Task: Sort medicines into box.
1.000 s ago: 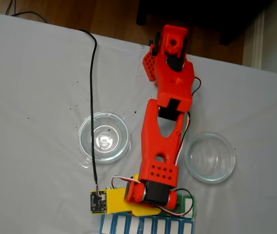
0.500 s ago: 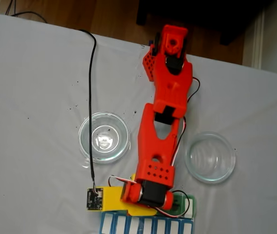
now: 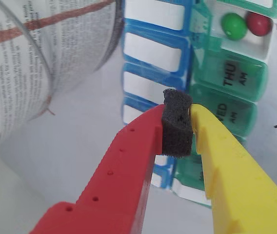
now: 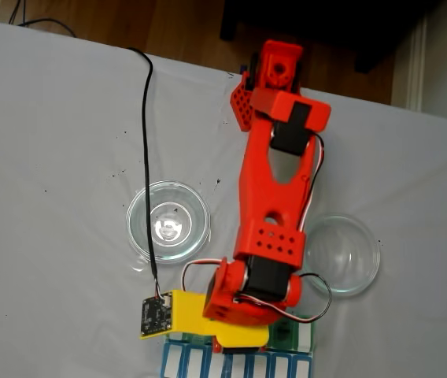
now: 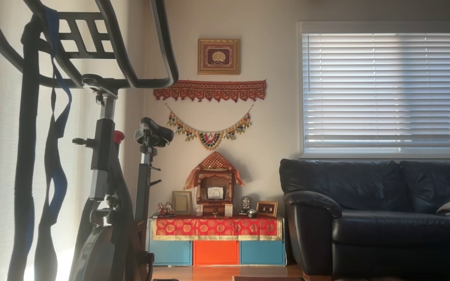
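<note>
In the wrist view my gripper (image 3: 177, 116) has a red finger (image 3: 128, 161) on the left and a yellow finger (image 3: 226, 165) on the right. They are shut against a black foam pad, with no pill visible between them. It hovers over the seam between the blue row and the green box (image 3: 236, 92). At the top, an open compartment of the box holds a green pill (image 3: 234, 26) and a dark red pill (image 3: 258, 23). In the fixed view the gripper (image 4: 238, 337) sits over the box (image 4: 293, 334) at the bottom edge.
A blue row with white lids (image 3: 150, 53) adjoins the box on its left. Two round clear dishes (image 4: 167, 222) (image 4: 341, 253) flank the arm on the white cloth. A black cable (image 4: 148, 142) runs down to the wrist camera board. The other view shows a room away from the table.
In the fixed view the forearm has swung right and the arm stands more upright. The wrist and yellow jaw have shifted slightly right over the organizer.
</note>
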You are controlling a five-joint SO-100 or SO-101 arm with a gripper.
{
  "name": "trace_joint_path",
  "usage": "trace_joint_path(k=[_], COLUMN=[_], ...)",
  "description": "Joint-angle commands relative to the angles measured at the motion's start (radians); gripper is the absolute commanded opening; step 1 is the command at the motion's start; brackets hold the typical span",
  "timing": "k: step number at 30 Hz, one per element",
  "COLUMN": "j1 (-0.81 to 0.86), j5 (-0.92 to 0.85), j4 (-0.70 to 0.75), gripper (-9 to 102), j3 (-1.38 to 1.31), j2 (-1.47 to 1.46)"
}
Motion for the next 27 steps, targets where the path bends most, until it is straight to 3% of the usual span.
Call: trace_joint_path(k=[1,10,27], j1=[0.025,0.071,0.072], j5=[0.021,-0.037,-0.103], j4=[-0.069,-0.044,0.245], gripper=[1,1,1], j3=[-0.052,-0.181,-0.485], j2=[0.097,-0.081,-0.333])
